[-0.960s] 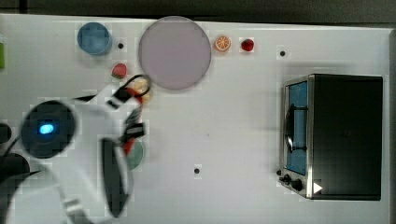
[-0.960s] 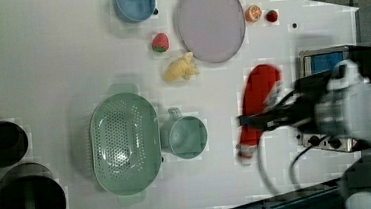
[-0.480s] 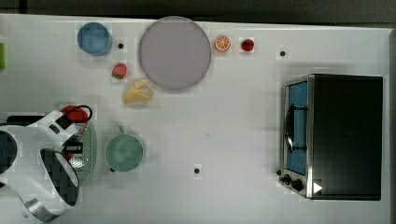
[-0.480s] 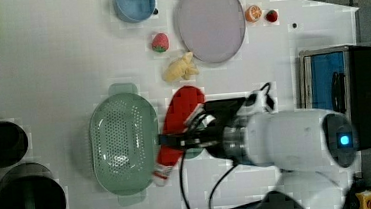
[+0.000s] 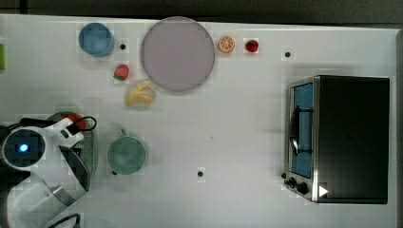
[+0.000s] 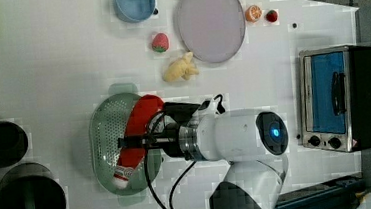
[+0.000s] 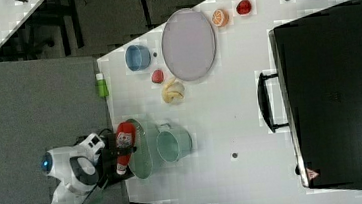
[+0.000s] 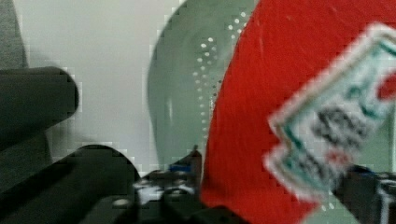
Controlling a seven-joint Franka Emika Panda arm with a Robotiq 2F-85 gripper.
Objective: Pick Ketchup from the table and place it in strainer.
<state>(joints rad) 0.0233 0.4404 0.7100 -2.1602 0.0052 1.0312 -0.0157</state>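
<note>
I read the gripper as clamped on the ketchup: in the left view its dark jaws pinch the red bottle across its middle. The bottle lies over the strainer, cap end toward the table edge nearest the arm base; I cannot tell whether it touches the perforated bottom. In the wrist view the ketchup shows its white label, with the strainer wall behind it.

The strainer sits near the table edge at the top view's left, and the arm covers most of it there. The teal cup stands just beside the strainer. The toaster oven occupies the opposite end. The plate, blue bowl and strawberry lie along the far edge.
</note>
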